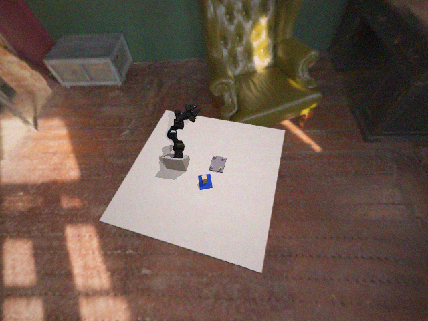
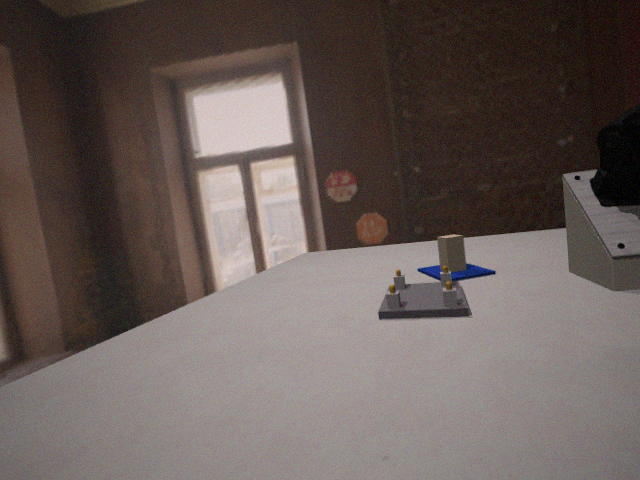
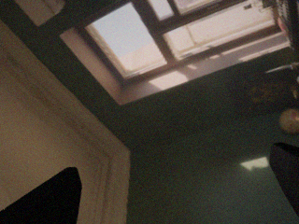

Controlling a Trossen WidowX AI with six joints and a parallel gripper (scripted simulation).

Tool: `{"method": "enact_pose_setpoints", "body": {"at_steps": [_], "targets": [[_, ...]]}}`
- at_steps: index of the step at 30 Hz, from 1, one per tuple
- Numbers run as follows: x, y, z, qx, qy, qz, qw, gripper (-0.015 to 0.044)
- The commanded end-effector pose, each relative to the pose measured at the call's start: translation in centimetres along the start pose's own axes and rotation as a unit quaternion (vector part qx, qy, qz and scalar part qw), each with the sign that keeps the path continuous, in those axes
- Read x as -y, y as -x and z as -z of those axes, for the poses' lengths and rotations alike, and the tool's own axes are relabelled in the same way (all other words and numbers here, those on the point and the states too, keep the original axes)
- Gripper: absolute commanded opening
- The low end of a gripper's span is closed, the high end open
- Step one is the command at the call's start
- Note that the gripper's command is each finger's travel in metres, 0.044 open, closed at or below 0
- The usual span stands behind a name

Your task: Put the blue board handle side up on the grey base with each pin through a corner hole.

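Nearest in the exterior view, the grey rectangular base with four gold-pinned posts [image 1: 218, 164] [image 2: 423, 300] sits on the white flat bench [image 1: 235, 210] [image 2: 248, 392]. Beyond it, the flat blue board with a tan block handle [image 1: 205, 185] [image 2: 478, 270] lies handle up, off the base. The black two-fingered end effector [image 1: 195, 113] [image 3: 177, 167] is raised, open and empty.

Blue on the board [image 1: 208, 185] [image 2: 480, 270], tan on its handle [image 1: 204, 178] [image 2: 452, 253], grey across the base [image 1: 217, 164] [image 2: 421, 298].
Painted pale grey on the posts [image 1: 220, 169] [image 2: 449, 297], gold on the pins [image 1: 220, 168] [image 2: 448, 285], off-white over the table top [image 1: 228, 210] [image 2: 310, 387], black along the arm [image 1: 178, 148] [image 2: 620, 160]; tufted in olive on the armchair [image 1: 273, 93], streaked reddish-brown over the floor [image 1: 345, 214].
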State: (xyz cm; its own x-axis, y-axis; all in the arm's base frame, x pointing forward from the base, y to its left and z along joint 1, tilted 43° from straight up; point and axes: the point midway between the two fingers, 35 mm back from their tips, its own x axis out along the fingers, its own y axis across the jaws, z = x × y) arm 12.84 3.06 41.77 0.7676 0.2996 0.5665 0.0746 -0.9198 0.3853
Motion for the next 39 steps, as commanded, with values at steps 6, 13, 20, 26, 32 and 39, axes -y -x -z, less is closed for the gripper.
{"method": "enact_pose_setpoints", "body": {"at_steps": [6,13,20,26,32,39], "targets": [[-5.4,-1.9,-5.0,0.079,-0.206,-0.063,0.973,0.0440],[-10.9,-2.6,-15.4,0.192,-0.486,-0.181,0.833,0.0440],[-12.1,-0.2,-26.8,0.286,-0.682,-0.314,0.595,0.0440],[-9.6,3.8,-35.9,0.344,-0.758,-0.430,0.349,0.0440],[-5.4,8.7,-41.9,0.379,-0.749,-0.533,0.103,0.0440],[0.9,15.3,-45.5,0.392,-0.627,-0.642,-0.205,0.0440]]}}
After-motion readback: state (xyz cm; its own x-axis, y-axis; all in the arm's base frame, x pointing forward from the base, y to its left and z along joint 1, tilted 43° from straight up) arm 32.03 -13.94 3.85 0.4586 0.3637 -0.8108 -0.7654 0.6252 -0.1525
